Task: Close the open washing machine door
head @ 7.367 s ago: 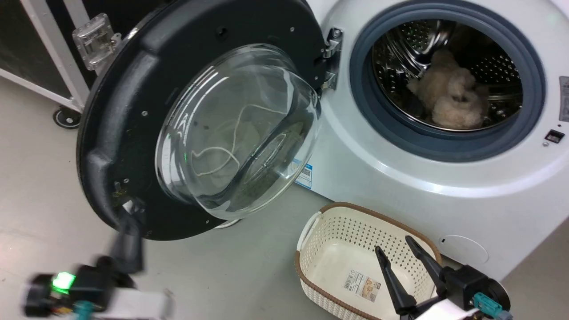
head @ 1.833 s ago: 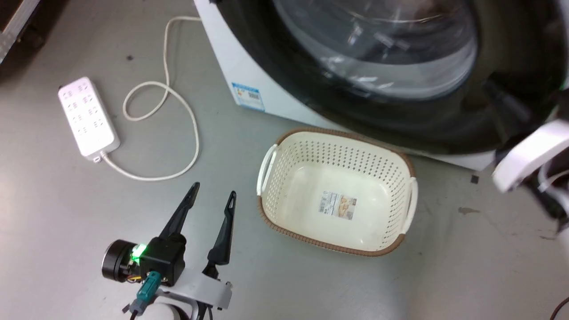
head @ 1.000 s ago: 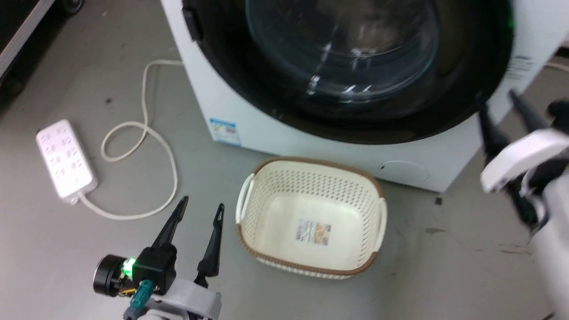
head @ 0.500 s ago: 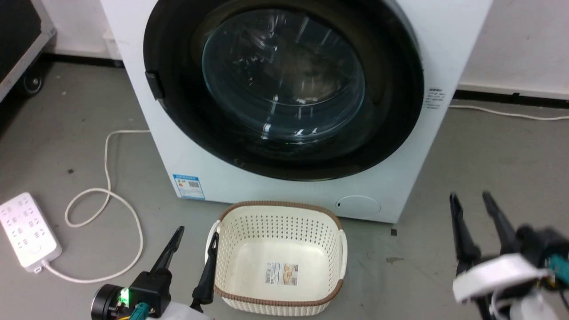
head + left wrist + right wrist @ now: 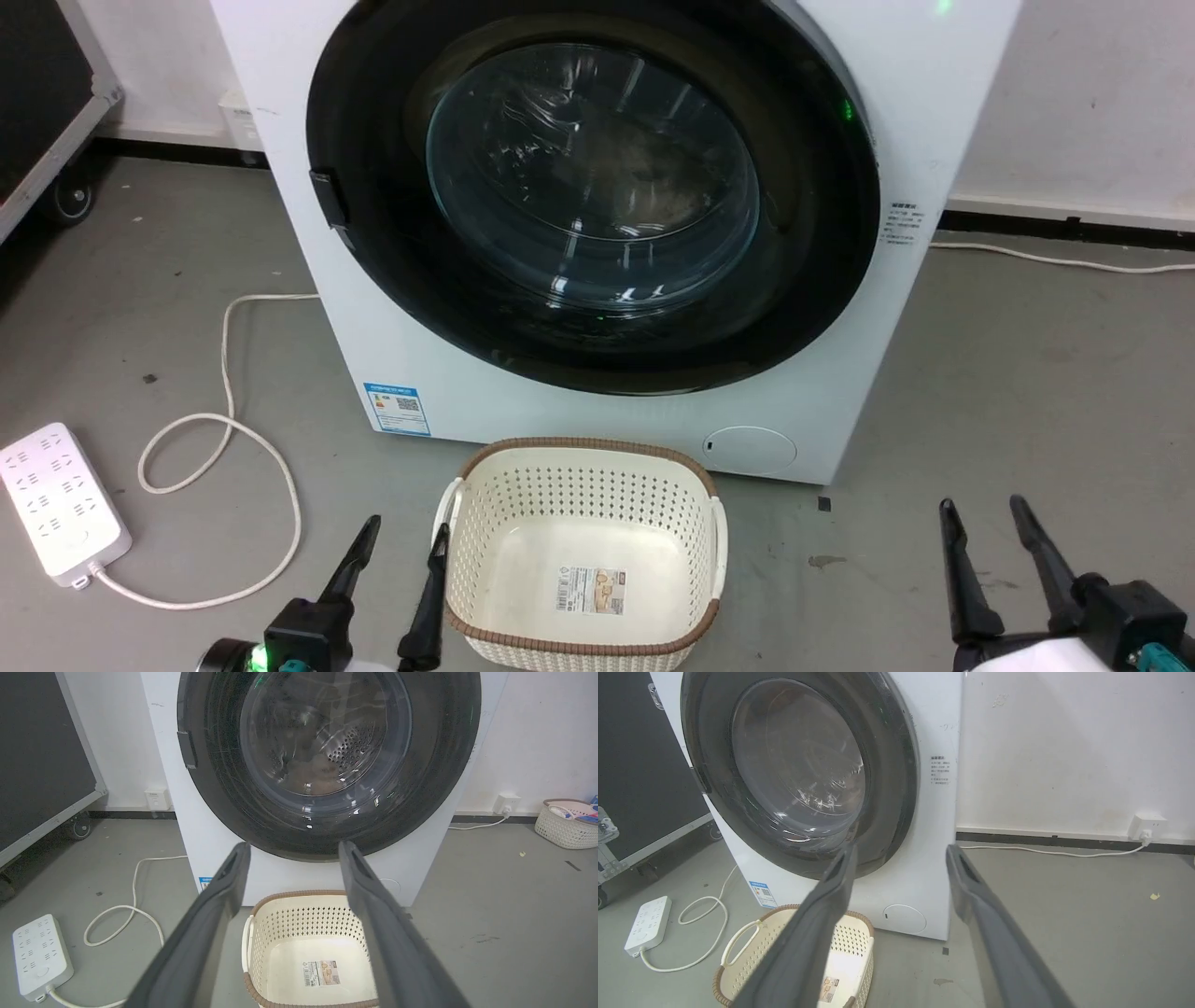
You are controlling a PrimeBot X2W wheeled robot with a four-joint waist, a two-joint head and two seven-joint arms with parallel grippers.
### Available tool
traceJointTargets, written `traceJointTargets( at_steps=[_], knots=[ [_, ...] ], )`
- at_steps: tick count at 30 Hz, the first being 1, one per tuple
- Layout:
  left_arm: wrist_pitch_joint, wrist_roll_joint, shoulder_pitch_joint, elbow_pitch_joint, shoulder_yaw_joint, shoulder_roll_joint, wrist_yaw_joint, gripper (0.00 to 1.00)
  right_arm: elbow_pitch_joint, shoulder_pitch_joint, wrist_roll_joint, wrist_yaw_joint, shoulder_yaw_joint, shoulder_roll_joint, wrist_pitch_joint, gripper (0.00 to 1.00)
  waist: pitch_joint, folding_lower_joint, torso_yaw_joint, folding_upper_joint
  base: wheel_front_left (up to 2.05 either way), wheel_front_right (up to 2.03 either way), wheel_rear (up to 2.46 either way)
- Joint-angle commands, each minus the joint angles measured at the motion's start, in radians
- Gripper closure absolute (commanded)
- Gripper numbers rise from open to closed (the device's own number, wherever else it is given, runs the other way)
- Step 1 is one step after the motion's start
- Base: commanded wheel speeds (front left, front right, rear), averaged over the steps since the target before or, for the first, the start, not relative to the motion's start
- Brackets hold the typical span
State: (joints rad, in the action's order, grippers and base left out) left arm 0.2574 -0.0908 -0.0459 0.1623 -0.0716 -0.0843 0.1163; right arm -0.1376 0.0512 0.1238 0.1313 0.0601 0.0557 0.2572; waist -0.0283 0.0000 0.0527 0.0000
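washing machine door (image 5: pixel 593 196) sat flush on washer (image 5: pixel 840 401), well apart from left end effector (image 5: pixel 406 525) and right end effector (image 5: pixel 982 504), both released, basket (image 5: pixel 579 446) between them

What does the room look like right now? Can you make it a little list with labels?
door: large round black-rimmed glass washing machine door, shut flat against the white washer
basket: cream holed plastic basket with a brown rim, on the grey floor in front of the washer, with just a label inside
power strip: white power strip, on the floor at the left
left jaws: open, holding nothing, beside the basket
right jaws: open, holding nothing, above bare floor
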Motion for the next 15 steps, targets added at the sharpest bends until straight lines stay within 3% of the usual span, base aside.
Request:
traceJointTargets(
  at_steps=[1,15],
  knots=[
    [-0.001,-0.001,0.000,0.001,0.000,0.000,0.000,1.00,0.000,0.001,0.000,0.000,-0.001,0.000,-0.001,1.00,0.000,0.0000,0.001,0.0000,0.00,0.00,0.00],
    [-0.023,0.007,0.004,-0.012,0.004,0.003,-0.010,1.00,0.011,-0.004,-0.010,0.000,-0.005,0.000,-0.022,1.00,0.002,0.0000,-0.004,0.0000,0.00,0.00,0.00]
  ],
)
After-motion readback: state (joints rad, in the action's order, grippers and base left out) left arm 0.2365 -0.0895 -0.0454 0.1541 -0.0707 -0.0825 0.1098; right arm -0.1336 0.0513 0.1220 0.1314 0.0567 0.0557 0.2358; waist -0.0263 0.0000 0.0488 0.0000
